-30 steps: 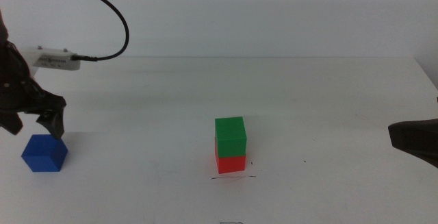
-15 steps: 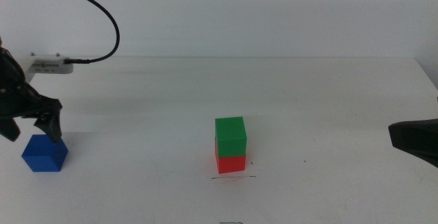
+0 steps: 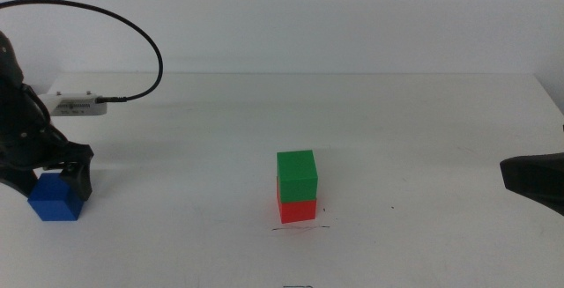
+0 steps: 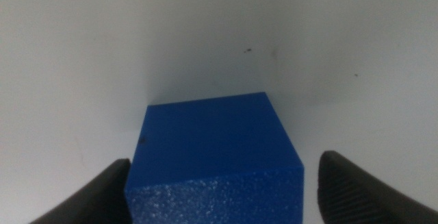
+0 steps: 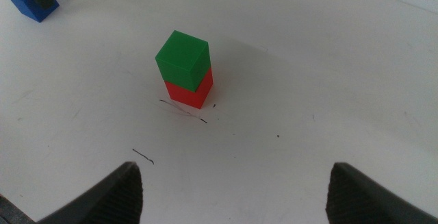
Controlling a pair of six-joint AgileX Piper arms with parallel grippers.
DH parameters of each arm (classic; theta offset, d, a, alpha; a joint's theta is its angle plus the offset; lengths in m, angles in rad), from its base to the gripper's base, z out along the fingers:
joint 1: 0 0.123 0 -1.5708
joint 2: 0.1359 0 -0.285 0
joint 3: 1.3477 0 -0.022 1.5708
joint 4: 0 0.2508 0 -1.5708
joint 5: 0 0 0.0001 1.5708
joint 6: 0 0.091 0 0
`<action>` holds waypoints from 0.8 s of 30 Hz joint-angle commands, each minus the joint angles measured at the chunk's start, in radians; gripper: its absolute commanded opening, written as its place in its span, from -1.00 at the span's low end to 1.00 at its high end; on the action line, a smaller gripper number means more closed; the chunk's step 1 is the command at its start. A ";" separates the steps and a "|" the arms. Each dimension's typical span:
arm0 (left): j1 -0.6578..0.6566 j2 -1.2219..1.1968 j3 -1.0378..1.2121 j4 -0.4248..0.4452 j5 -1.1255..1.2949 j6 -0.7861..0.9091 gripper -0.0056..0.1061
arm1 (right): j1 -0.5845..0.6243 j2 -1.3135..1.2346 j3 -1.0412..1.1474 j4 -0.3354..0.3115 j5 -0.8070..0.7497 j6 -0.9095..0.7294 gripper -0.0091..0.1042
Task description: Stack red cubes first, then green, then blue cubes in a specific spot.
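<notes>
The green cube (image 3: 297, 173) sits on the red cube (image 3: 298, 210) in the middle of the table, just behind the thin wavy line (image 3: 300, 228) of the spot. The stack also shows in the right wrist view, green (image 5: 182, 56) over red (image 5: 189, 93). The blue cube (image 3: 53, 199) lies on the table at the far left. My left gripper (image 3: 48, 185) is down around it, open, with one jaw on each side of the blue cube (image 4: 215, 145). My right gripper (image 3: 533, 180) waits open and empty at the right edge.
A black cable (image 3: 132, 25) loops above the left arm to a white connector (image 3: 77, 103). A second short dark mark (image 5: 143, 157) lies on the white table nearer the right gripper. The table's far edge runs behind the stack.
My left gripper has come down from above the blue cube, so its jaws now straddle the cube. The stack and the right arm have not moved.
</notes>
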 commanded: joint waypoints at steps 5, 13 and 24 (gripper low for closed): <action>0.000 -0.052 -0.019 -0.012 0.064 0.003 0.20 | -0.009 -0.005 -0.021 -0.012 -0.056 -0.012 0.63; -0.052 -0.087 -0.042 -0.006 0.184 -0.088 -0.71 | -0.009 -0.005 -0.021 -0.012 -0.056 -0.012 0.63; -0.379 -0.278 -0.170 0.000 0.208 -0.610 -0.93 | -0.009 -0.005 -0.021 -0.012 -0.056 -0.012 0.63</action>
